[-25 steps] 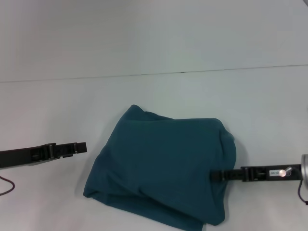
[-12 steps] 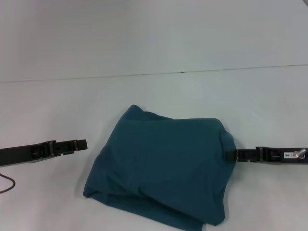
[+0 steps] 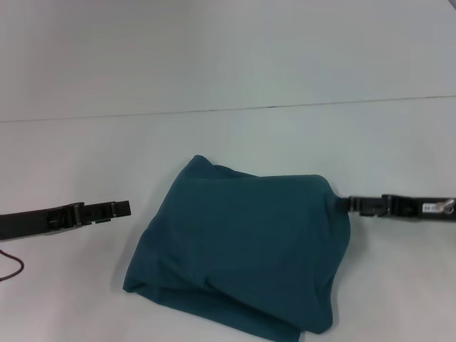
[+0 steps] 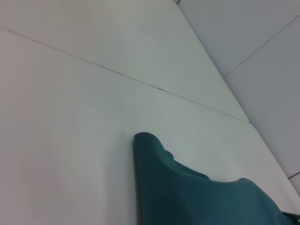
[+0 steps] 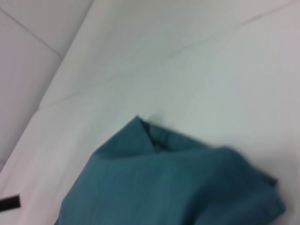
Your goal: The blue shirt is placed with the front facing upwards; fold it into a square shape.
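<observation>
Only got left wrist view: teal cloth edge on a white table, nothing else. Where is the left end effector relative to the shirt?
Observer: Head view shows the left end effector off the blue shirt, on the shirt's left side, with table showing between them.
Operator: And the right one?
Observer: The right end effector is at the shirt's far right corner, at its edge; contact unclear.
Operator: Fold state?
Observer: Folded into a rough, skewed four-sided bundle; no lettering shows.

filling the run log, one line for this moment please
blue shirt: folded, table | left gripper: clear | right gripper: at shirt edge
</observation>
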You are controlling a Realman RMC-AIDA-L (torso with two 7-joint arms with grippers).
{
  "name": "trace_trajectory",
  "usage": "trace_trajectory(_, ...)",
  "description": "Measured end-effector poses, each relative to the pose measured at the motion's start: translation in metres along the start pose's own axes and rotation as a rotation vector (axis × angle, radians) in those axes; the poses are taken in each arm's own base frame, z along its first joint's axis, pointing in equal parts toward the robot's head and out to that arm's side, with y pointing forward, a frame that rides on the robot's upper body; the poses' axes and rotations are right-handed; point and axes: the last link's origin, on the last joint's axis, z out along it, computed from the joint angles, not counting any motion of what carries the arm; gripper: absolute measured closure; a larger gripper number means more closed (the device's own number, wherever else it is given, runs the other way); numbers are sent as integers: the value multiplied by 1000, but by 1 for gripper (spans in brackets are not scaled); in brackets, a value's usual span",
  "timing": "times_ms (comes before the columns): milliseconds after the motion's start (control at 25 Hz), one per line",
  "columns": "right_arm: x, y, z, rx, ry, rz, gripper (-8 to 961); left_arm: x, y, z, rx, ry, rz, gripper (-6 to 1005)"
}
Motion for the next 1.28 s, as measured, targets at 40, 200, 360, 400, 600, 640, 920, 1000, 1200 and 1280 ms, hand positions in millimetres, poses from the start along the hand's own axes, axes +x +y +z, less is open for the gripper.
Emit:
trace_trajectory(40, -2, -2, -3, 7, -9, 2, 163, 1, 0, 0, 0, 1, 2, 368)
trace_trajectory(200, -11, -9, -15, 42, -31, 18, 68, 3, 1, 1, 0, 1, 7, 367)
trace_trajectory(360, -13, -12, -17, 59, -26, 33, 45, 3, 1, 2, -2, 1, 16, 367)
trace_trajectory(400, -13, -12, -16, 61, -25, 35, 45, 2, 2, 2, -2, 1, 19, 367)
trace_trajectory(600, -13, -10, -7, 69, -25, 40, 47, 2, 2, 2, -3, 1, 27, 368)
trace_trajectory(640, -12, -9, -4, 67, -22, 41, 47, 2, 2, 2, -4, 0, 28, 368)
trace_trajectory(920, -8, 0, 12, 38, 10, 49, 49, 3, 3, 3, -5, -3, 36, 369)
trace_trajectory(1000, -8, 3, 16, 30, 12, 46, 50, 3, 2, 3, -4, -2, 38, 370)
trace_trajectory(1200, -11, 12, 26, 8, 18, 38, 51, 4, 2, 2, -4, -1, 48, 371)
trace_trajectory(1280, -12, 13, 28, 8, 19, 42, 52, 4, 3, 3, -6, -2, 49, 371)
